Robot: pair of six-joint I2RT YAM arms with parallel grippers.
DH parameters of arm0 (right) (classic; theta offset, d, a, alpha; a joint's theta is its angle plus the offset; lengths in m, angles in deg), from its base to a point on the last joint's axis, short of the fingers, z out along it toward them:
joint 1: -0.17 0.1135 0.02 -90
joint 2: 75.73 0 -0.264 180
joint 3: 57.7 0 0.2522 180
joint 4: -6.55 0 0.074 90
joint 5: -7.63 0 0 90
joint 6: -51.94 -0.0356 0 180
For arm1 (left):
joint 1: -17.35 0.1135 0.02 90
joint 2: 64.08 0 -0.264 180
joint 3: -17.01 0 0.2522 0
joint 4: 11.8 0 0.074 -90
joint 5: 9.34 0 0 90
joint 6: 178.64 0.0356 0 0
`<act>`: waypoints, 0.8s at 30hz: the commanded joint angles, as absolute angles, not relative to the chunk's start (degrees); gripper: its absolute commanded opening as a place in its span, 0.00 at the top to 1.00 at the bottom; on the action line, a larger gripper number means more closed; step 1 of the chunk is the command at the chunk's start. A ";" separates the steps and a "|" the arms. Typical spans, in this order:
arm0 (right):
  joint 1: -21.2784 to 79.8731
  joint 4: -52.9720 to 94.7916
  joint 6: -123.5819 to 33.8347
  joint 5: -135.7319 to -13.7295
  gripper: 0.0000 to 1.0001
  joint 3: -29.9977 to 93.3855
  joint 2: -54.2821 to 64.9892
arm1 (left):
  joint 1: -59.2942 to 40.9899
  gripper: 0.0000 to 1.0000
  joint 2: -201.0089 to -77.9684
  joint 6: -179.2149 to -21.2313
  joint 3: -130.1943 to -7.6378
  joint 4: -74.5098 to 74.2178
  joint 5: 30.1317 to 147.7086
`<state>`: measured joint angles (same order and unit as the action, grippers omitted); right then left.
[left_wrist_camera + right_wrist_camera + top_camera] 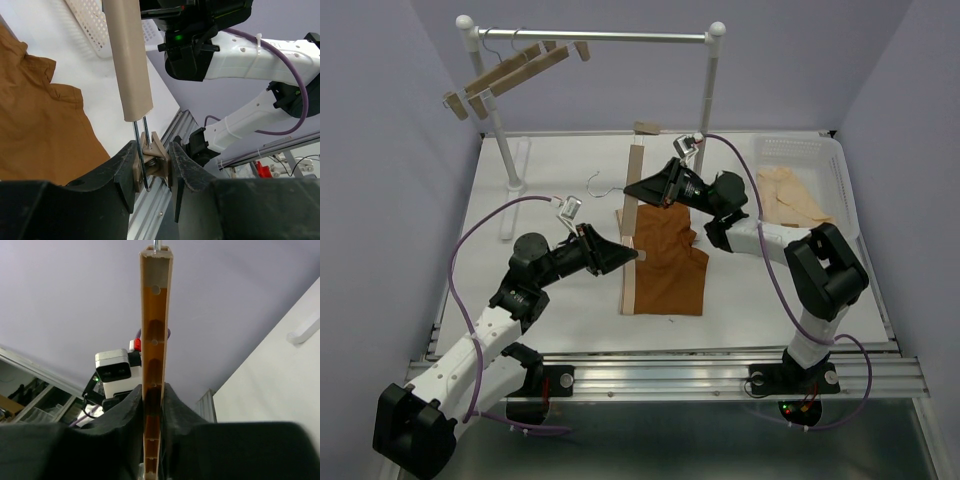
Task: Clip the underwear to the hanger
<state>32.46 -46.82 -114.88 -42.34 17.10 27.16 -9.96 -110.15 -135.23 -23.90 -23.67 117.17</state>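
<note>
1. The white table carries the scene, with the hanger near its middle.
2. A clothes rail stands behind the hanger and to its left. Spare wooden hangers hang from the rail.
3. A white basket sits well to the right of the hanger and holds a cream garment.
4. The underwear lies flat on the table at the hanger's near end, spreading to its right. The pale waistband continues the hanger's line toward the arms.
5. The hanger runs lengthways away from the arms. Its wire hook points left, and one wooden clip is at its far end.
6. The right gripper reaches in from the hanger's right and is clamped on the middle of the bar. In the right wrist view its fingers press against both sides of the wood.
7. The left gripper comes from the hanger's left, at its near end. Its fingers are closed tight on the near clip, which hangs by a wire from the end of the bar. In the left wrist view the brown cloth shows to one side of this clip.
</note>
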 commanded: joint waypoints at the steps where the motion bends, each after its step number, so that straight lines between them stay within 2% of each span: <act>1: 32.43 -43.51 -108.91 -41.68 0.59 19.07 23.77 | -10.34 1.00 -108.91 -136.36 -25.84 -28.63 115.12; 2: 32.43 -42.80 -108.38 -41.68 0.44 19.16 23.42 | -10.34 1.00 -109.08 -136.28 -26.10 -27.67 114.68; 4: 32.43 -40.78 -107.85 -41.68 0.31 19.08 23.15 | -10.25 1.00 -109.08 -136.54 -26.28 -27.22 113.89; 5: 32.43 -40.16 -107.32 -41.85 0.16 18.82 22.98 | -10.25 1.00 -109.34 -136.72 -26.28 -26.96 113.19; 7: 32.43 -37.01 -105.22 -41.24 0.00 19.08 22.80 | -10.16 1.00 -109.52 -137.33 -26.28 -26.61 111.78; 12: 32.43 -31.54 -100.65 -40.71 0.00 17.85 21.22 | -10.07 1.00 -109.52 -140.05 -26.19 -24.85 108.17; 16: 32.43 -20.59 -92.66 -43.25 0.00 16.10 16.49 | -9.55 1.00 -109.70 -141.73 -27.33 -22.22 104.75; 24: 32.43 1.05 -67.79 -59.15 0.00 10.12 1.63 | -9.02 1.00 -109.96 -145.42 -28.83 -10.36 94.73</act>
